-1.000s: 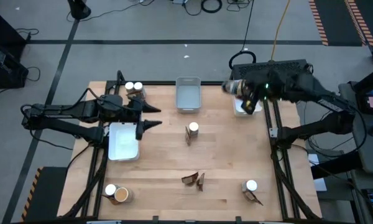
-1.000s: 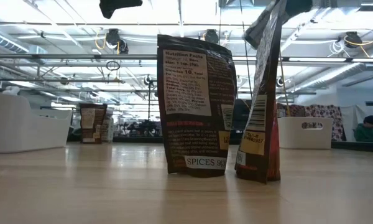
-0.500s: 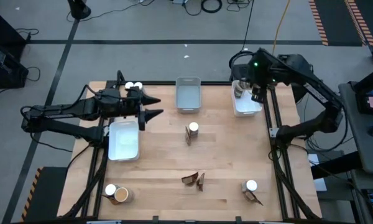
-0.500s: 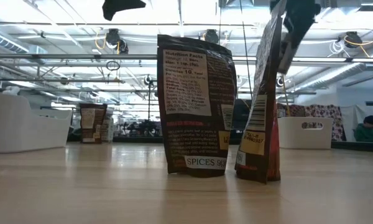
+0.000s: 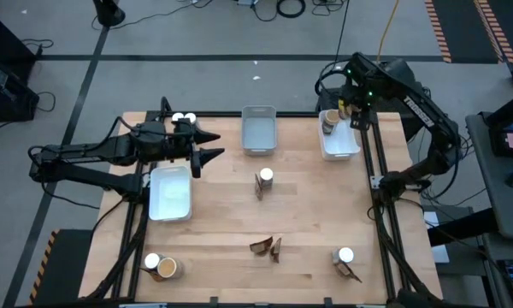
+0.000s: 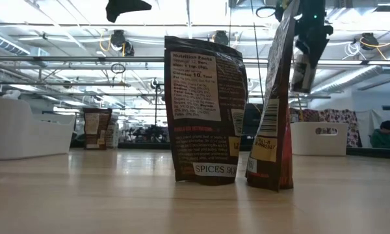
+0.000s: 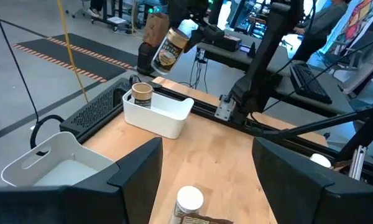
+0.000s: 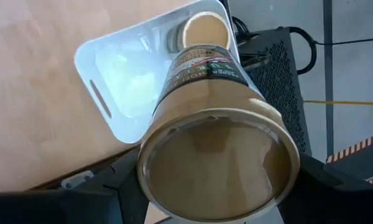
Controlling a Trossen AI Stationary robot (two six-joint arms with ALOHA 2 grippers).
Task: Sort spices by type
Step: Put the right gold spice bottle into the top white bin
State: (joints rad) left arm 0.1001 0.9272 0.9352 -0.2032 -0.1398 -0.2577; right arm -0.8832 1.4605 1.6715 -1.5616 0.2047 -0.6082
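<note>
- Right gripper (image 5: 349, 109): raised above the far right corner of the table, over the white tray (image 5: 346, 151) there. Its fingers grasp a round tan-topped tub (image 8: 214, 146); the right wrist view shows the tub clamped between both fingers, base toward the camera, tray below. The left wrist view shows the same tub (image 7: 168, 51) held tilted in the air above that tray (image 7: 165, 118).
- A second tan-topped tub (image 5: 329, 124) stands upright inside this tray, at its far end.
- Left gripper (image 5: 207, 145): hovering over the left side of the table, just beyond the far end of the near-left white tray (image 5: 171, 198). Fingers spread apart, nothing between them.
- Grey tray (image 5: 258, 134): far centre of the table; empty.
- Two white-capped jars (image 5: 184, 119): far left edge, beside the left arm.
- Table centre: one white-capped jar (image 5: 266, 177) with a dark packet (image 5: 259, 185) touching it.
- Near centre: two dark-brown packets (image 5: 267, 247) standing upright side by side; the low view shows them close up (image 6: 205, 107), not touching.
- Near left corner: one white-capped jar (image 5: 152, 261) beside a tan-topped tub (image 5: 167, 269).
- Near right: one white-capped jar (image 5: 345, 255) with a packet (image 5: 349, 272) beside it.
</note>
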